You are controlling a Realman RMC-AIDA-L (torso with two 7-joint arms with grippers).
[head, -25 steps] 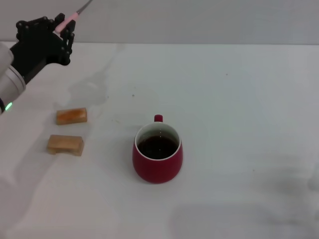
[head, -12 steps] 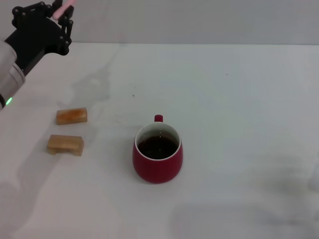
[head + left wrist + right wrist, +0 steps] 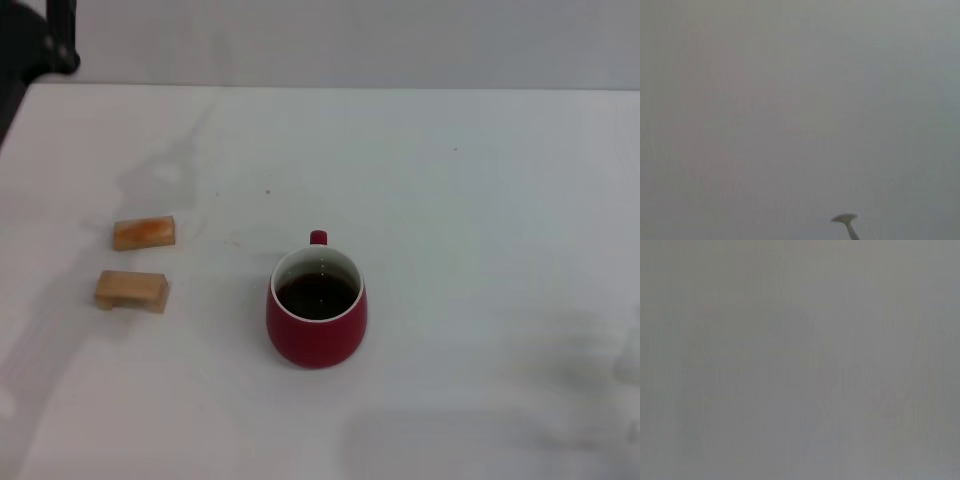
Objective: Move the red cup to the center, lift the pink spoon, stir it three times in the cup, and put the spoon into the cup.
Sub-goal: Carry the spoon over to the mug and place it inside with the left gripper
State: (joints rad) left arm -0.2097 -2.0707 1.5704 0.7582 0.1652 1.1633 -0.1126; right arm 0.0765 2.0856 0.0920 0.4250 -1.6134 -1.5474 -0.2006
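- the red cup [image 3: 316, 309] stands upright mid-counter [image 3: 480, 220], handle pointing away from the robot, dark liquid inside.
- the pink spoon [image 3: 846, 223] shows only its grey bowl in the left wrist view.
- the left end effector [image 3: 40, 40] has risen almost out of the far-left corner; its grip can't be made out.
- two wooden blocks [image 3: 132, 290] lie left of the cup.

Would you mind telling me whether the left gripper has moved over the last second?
Yes. The left gripper has climbed up and outward, away from the two wooden blocks, leaving only its edge in the head view's far-left corner.
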